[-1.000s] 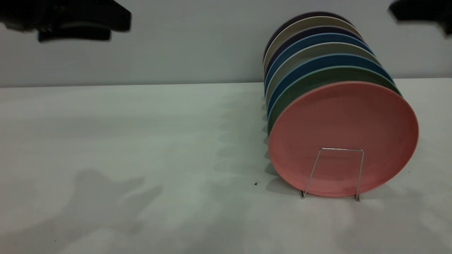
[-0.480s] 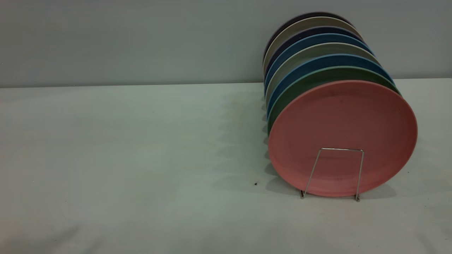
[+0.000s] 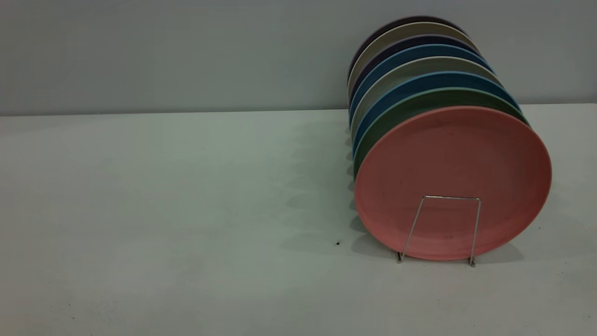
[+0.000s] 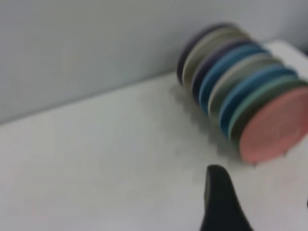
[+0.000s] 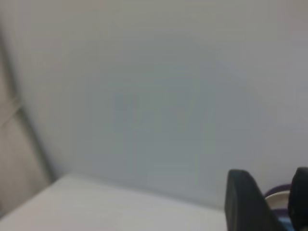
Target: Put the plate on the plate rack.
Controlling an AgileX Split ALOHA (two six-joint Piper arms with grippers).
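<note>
From my left wrist camera, one dark finger of my left hand (image 4: 260, 202) shows with only the edge of the other, so the hand is spread, holding nothing, well above the tabletop (image 3: 186, 186). My right hand (image 5: 274, 202) shows two dark fingers with a gap between them, parted and pinching nothing, up high, well back from the wall. Neither hand appears in the exterior view. The plate (image 3: 452, 182) stands on edge in the plate rack (image 3: 443, 228), at the front of a row of plates, leaning back slightly, with the front wire loop crossing its lower face. Just behind it sits the green plate (image 3: 373, 140), then blue and beige ones.
</note>
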